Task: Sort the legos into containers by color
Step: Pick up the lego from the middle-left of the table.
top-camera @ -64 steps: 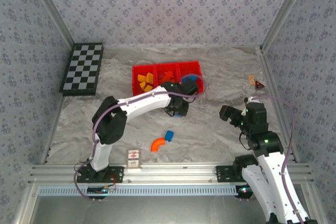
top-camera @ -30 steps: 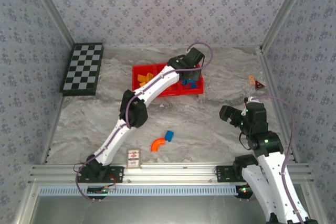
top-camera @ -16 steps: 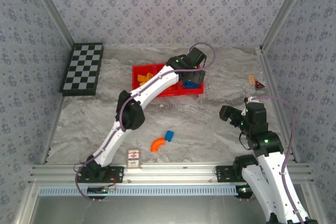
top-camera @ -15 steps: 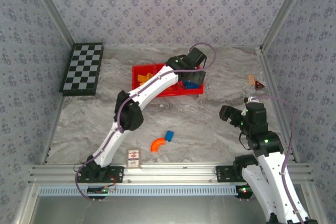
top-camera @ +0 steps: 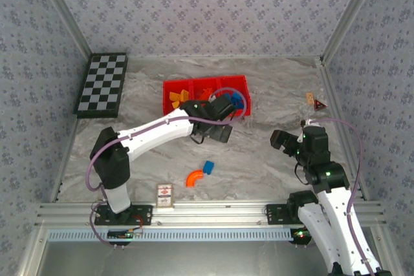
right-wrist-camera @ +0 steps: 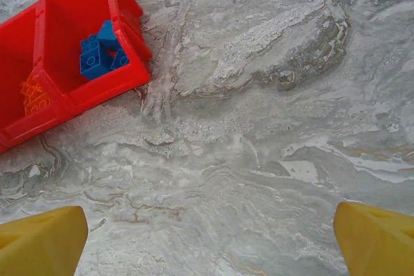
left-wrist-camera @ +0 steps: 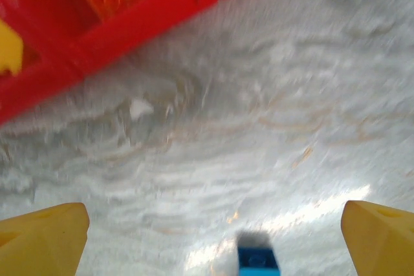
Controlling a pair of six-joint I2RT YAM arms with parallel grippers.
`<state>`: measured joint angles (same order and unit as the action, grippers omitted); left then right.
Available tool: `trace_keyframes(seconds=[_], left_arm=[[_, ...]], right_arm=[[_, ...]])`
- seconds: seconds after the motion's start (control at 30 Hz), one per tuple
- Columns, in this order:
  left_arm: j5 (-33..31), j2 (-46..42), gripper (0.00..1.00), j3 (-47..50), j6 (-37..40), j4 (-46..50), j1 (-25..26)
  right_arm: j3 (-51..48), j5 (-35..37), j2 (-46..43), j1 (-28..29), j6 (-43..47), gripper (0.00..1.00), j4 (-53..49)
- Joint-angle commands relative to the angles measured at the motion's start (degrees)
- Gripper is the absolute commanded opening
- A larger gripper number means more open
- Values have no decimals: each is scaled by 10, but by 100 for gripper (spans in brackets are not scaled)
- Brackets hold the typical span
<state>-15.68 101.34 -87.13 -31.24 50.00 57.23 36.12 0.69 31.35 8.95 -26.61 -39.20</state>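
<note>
1. Red tray (top-camera: pixel 167 83): is lying at the far middle of the marbled counter (top-camera: pixel 272 95), with its three square compartments running side by side.
2. Yellow-orange bricks (top-camera: pixel 178 98): are sitting in the tray's left compartment.
3. Red-orange bricks (top-camera: pixel 207 88): are sitting in the middle compartment.
4. Blue bricks (right-wrist-camera: pixel 98 55): are sitting piled together in the right compartment.
5. Loose blue brick (top-camera: pixel 208 167): is lying on bare counter, well apart from the tray, between it and the near edge. In the left wrist view it is showing at the bottom edge, between the two fingertips.
6. Curved red-orange brick (top-camera: pixel 193 177): is lying just beside the loose blue brick, on its near-left side. Whether the two are touching cannot be told.
7. Left hand (top-camera: pixel 212 135): is hanging over the counter just in front of the tray's near wall, with its fingers (left-wrist-camera: pixel 45 237) spread wide and gripping nothing.
8. Right hand (top-camera: pixel 280 140): is hanging over the right part of the counter, well apart from the tray, with its fingers (right-wrist-camera: pixel 42 240) spread wide and gripping nothing.
9. Checkerboard (top-camera: pixel 101 84): is lying flat at the far left.
10. Printed card (top-camera: pixel 165 195): is lying at the near edge, near the left arm's base.
11. Small tan-and-red item (top-camera: pixel 315 100): is lying at the far right and is too small to identify.
</note>
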Motion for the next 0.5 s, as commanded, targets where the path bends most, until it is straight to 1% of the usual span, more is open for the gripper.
trace_keyframes(seconds=[0.0,0.13,0.23,0.33,0.47], left_arm=[[12,-28,100,34,-46,14,32],[21,-18,99,49,-70,40,65],[43,-5,98,60,-87,40,80],[69,2,94,85,-106,19,85],[79,16,89,97,-123,19,85]], right_arm=[[-5,11,5,3,-8,100,4],[-5,12,7,3,-9,100,3],[-4,12,7,3,-9,100,2],[-3,11,7,3,-9,100,1],[-4,11,7,4,-10,100,1]])
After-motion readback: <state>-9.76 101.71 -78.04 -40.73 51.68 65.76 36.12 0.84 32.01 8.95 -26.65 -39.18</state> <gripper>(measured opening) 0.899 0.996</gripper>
